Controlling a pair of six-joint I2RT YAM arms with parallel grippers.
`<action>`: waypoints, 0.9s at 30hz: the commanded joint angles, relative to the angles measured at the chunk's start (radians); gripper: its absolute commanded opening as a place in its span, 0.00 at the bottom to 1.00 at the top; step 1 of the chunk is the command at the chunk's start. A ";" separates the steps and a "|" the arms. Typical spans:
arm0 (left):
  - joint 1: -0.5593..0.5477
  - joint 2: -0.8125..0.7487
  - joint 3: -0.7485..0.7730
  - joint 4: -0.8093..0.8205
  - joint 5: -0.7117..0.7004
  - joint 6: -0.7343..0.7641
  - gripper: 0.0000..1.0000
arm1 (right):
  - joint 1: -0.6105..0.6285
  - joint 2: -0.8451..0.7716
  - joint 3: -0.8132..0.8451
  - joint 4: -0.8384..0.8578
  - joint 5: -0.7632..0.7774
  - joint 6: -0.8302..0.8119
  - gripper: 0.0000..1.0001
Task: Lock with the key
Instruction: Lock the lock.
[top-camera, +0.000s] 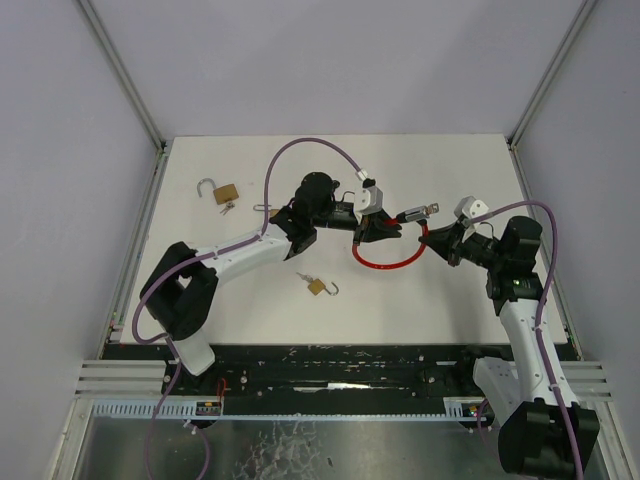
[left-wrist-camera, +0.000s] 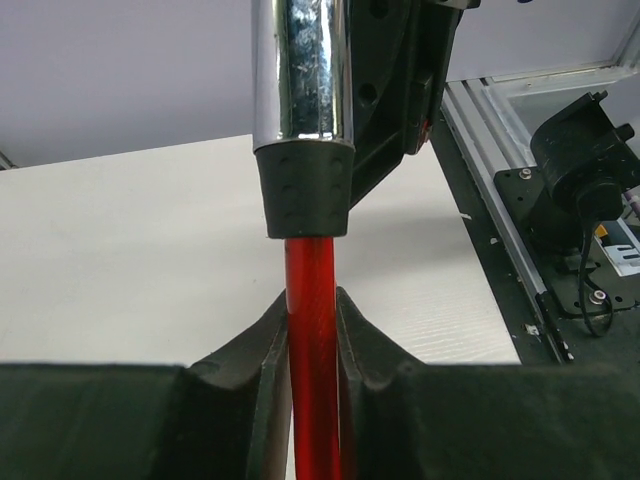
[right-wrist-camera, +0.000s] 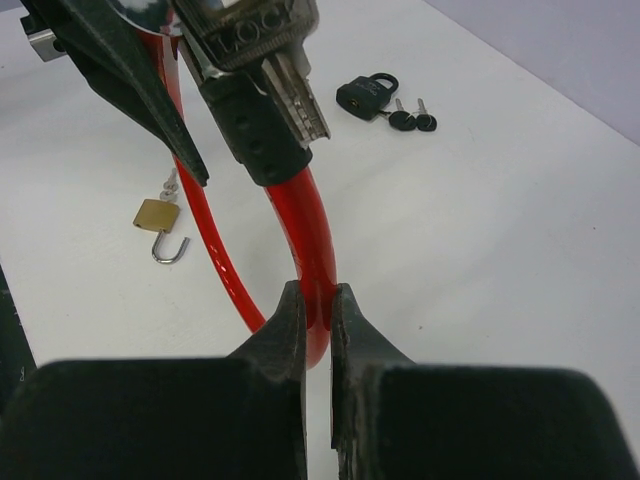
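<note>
- The red cable lock (top-camera: 385, 263) hangs as a loop above the white table (top-camera: 450, 165), held between the two arms; it is our reference for all positions.
- The left gripper (top-camera: 392, 228) meets the loop at its left upper end. In the left wrist view its fingers (left-wrist-camera: 255, 350) are pinched tight on the red cable, just below the black collar (left-wrist-camera: 305, 190) and the chrome barrel (left-wrist-camera: 300, 70).
- The right gripper (top-camera: 437, 238) meets the loop at its right upper end. In the right wrist view its fingers (right-wrist-camera: 285, 330) are pressed narrowly on the cable, below a second black collar (right-wrist-camera: 250, 130).
- A ridged metal blade (right-wrist-camera: 295, 95) projects beside that collar, under a chrome part engraved "LOCK". We cannot tell whether it is a key or the cable's bolt.
- A small brass padlock (top-camera: 318, 287), shackle open, lies on the table just left of and below the loop.
- A larger brass padlock (top-camera: 224, 192), also open, lies well to the left of the loop, with small keys touching it.
- A black padlock (right-wrist-camera: 365, 95), shackle shut, with two black-headed keys (right-wrist-camera: 410, 120) just beside it, lies on the table beyond the cable in the right wrist view.
</note>
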 joint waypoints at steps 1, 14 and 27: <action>-0.023 -0.006 0.017 0.046 0.026 -0.018 0.17 | 0.009 -0.002 0.040 0.014 -0.025 -0.024 0.00; -0.035 0.041 0.132 -0.255 -0.034 0.107 0.00 | 0.018 -0.106 0.172 -0.295 -0.008 -0.213 0.00; -0.056 0.055 0.168 -0.353 -0.168 0.168 0.00 | -0.031 -0.209 0.248 -0.349 -0.013 -0.120 0.00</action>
